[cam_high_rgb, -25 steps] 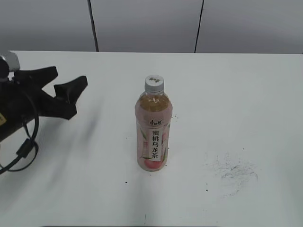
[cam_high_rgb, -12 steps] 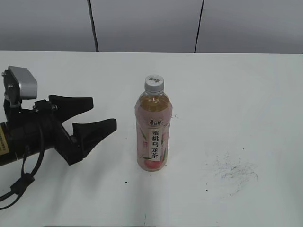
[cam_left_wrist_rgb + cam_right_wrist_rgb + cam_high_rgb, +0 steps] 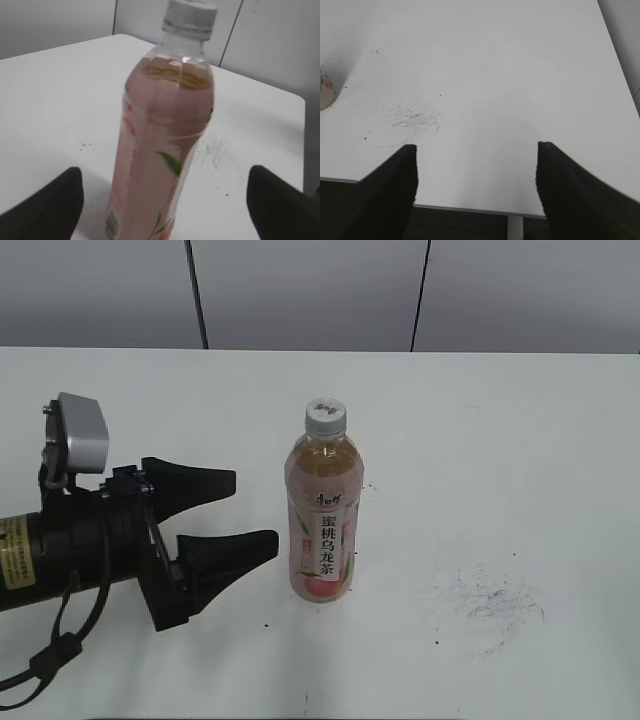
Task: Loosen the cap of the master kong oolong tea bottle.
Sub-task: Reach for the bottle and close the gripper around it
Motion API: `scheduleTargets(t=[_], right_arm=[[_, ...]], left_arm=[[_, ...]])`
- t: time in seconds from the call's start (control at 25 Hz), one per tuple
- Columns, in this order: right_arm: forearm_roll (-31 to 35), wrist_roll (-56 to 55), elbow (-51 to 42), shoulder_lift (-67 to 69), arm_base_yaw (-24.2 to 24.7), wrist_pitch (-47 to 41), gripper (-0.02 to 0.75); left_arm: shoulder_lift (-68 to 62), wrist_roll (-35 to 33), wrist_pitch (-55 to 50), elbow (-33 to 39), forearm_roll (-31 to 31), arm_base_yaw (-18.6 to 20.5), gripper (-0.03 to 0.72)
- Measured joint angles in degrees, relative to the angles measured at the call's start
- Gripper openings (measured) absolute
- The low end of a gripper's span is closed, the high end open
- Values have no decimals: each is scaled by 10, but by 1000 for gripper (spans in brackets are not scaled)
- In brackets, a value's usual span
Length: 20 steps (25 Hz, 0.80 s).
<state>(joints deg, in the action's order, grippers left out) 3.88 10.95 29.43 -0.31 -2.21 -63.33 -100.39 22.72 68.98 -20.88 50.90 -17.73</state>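
The master kong oolong tea bottle (image 3: 322, 515) stands upright mid-table, amber tea, pink peach label, white strip of black characters. Its white-grey ribbed cap (image 3: 326, 416) sits on top, screwed on. My left gripper (image 3: 255, 510) is open, its black fingers pointing right, tips just left of the bottle at label height, not touching. In the left wrist view the bottle (image 3: 160, 145) fills the middle between the two wide-apart fingers (image 3: 47, 210), with the cap (image 3: 190, 17) at the top. My right gripper (image 3: 476, 150) is open and empty over the table's near right edge; it does not show in the exterior view.
The white table (image 3: 500, 440) has dark scuff marks (image 3: 495, 605) to the right of the bottle, also seen in the right wrist view (image 3: 412, 120). A grey panelled wall (image 3: 300, 290) runs behind. The table's front edge (image 3: 470, 207) lies under the right gripper.
My left arm has swung down and to the right, from the far left edge toward the bottle; its open fingers now sit close beside the label. The bottle has not moved.
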Motion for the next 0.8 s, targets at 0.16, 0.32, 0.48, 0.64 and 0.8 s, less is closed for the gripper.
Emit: scheduleTargets(t=[0.16, 0.32, 0.48, 0.64, 0.8], right_arm=[[0, 0, 0, 0, 0, 0, 555], [0, 0, 0, 0, 0, 0, 555], [0, 0, 0, 0, 0, 0, 555], [0, 0, 0, 0, 0, 0, 555], [0, 0, 0, 0, 0, 0, 555]], left_arm=[[0, -1, 1, -16, -5, -24, 595], [-6, -2, 2, -42, -12, -27, 595], [-28, -2, 3, -71, -9, -32, 595], [-47, -2, 3, -96, -11, -54, 595], [-67, -2, 3, -114, -26, -73, 595]])
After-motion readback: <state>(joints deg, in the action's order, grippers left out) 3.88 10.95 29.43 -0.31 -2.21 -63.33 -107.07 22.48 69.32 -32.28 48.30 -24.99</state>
